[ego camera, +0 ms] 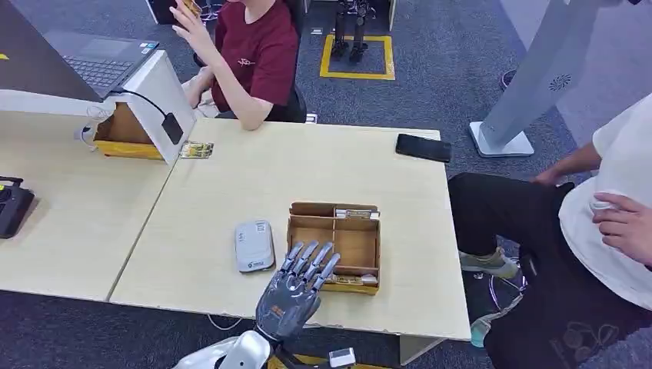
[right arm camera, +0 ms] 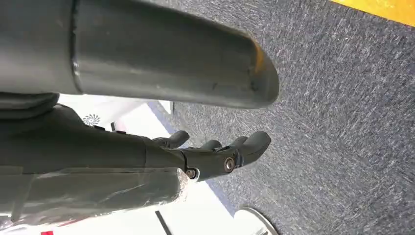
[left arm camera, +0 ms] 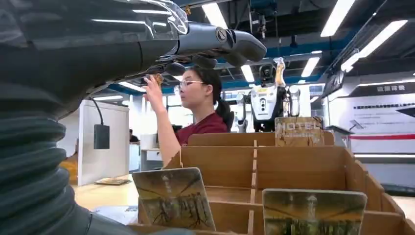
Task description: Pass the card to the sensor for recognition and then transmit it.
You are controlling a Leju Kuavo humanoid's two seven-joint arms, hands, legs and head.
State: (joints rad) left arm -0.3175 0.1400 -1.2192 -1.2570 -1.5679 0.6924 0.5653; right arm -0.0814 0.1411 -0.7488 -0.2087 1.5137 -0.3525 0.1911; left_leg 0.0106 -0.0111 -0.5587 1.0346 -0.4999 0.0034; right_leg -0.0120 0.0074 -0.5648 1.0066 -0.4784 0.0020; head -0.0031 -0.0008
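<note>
Grey fingers [ego camera: 311, 260] of the left hand [ego camera: 296, 288] are stretched flat and fanned apart, holding nothing, their tips over the near left corner of the cardboard box [ego camera: 336, 244]. In the left wrist view they reach out above the box, with two cards standing in its near slots just beneath.

The nearer card [left arm camera: 173, 198] lies toward four o'clock from the fingertips and very close. It stands upright on its long edge, leaning a little, its long axis horizontal and its face across the line of reach. A second card [left arm camera: 313, 211] stands in the next slot, to its left.

My reading is that the pick turns on dropping the fingers onto the card's top edge.

At ten o'clock, just beside the box, lies the grey sensor [ego camera: 254, 244].

Hanging over carpet, the right hand [right arm camera: 215, 154] has loosely extended fingers and holds nothing; the left is far nearer.
</note>
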